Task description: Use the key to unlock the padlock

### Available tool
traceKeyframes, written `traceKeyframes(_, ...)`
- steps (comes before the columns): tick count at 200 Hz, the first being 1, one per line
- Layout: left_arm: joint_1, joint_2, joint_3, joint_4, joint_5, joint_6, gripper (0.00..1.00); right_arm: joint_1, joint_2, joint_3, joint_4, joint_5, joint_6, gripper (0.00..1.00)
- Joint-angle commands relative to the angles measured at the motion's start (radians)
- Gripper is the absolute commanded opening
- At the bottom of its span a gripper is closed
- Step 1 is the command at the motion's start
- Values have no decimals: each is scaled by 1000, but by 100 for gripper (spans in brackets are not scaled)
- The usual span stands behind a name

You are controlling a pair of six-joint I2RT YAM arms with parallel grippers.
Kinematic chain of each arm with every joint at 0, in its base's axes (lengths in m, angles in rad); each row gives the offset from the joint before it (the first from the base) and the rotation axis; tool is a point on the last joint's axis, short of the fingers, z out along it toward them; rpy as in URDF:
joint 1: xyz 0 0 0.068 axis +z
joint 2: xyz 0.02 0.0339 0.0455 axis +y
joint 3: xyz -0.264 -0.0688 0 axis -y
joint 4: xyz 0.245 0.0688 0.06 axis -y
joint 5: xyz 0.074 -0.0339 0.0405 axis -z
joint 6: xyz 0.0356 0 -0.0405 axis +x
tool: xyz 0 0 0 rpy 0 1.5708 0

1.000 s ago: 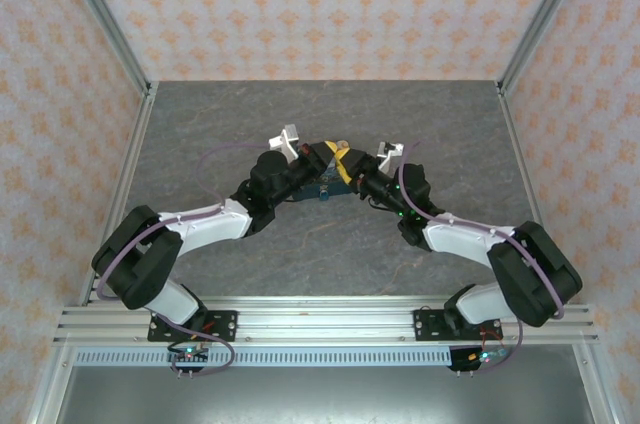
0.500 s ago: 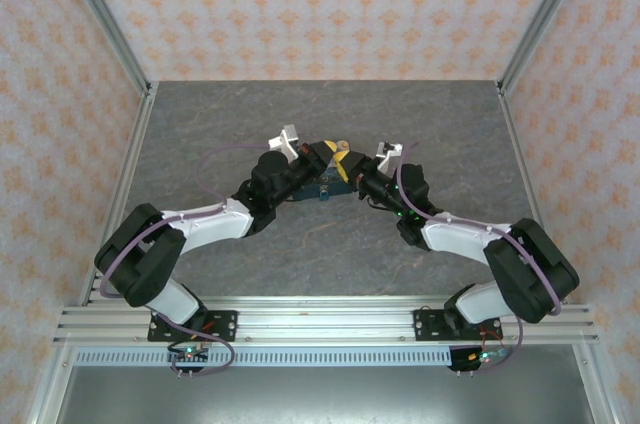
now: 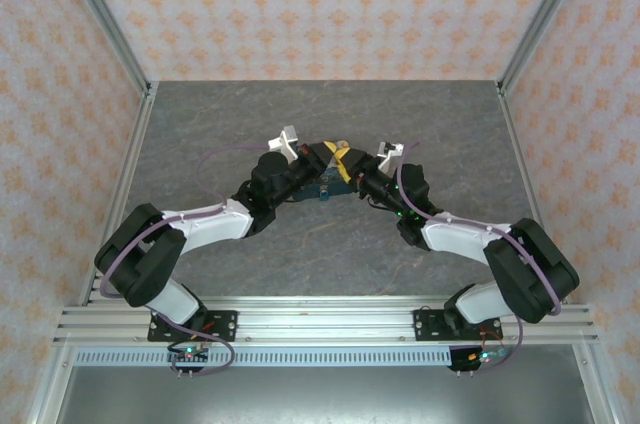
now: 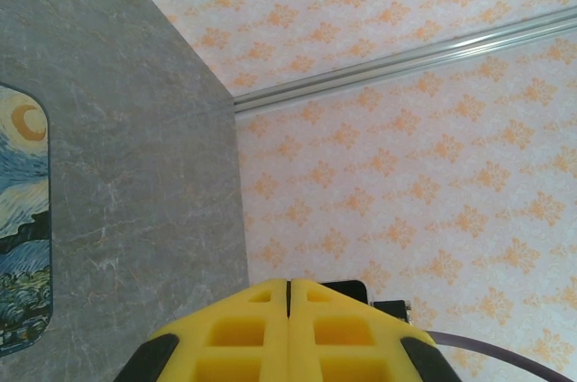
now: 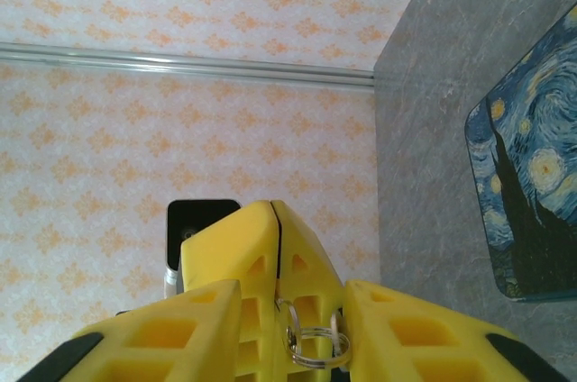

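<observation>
Patterned box (image 5: 532, 184), cut by frame edge in both wrist views; key ring (image 5: 314, 339), part-hidden between yellow fingers (image 5: 406, 328).

The left claw (image 3: 323, 155) and right claw (image 3: 345, 160) now sit as close together above the box (image 3: 326, 188) as a second ago. Both arms' elbows have edged slightly inward toward it.

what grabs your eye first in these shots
Two arms meet nose to nose at mid-table, left gripper and right gripper close together beside the blue swirl-painted box. In the right wrist view a small silvery key ring hangs between yellow fingers.
</observation>
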Motion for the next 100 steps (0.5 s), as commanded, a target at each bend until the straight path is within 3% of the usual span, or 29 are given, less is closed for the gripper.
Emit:
traceKeyframes(1, 1, 11, -17, 50, -22, -6, 0, -9, -9, 2, 48, 10, -12, 35)
traceKeyframes(48, 0, 8, -16, 53, -20, -11, 0, -17, 3, 26, 16, 7, -42, 48)
traceKeyframes(100, -1, 11, -11, 50, -16, -14, 0, -20, 34, 64, 16, -25, -66, 48)
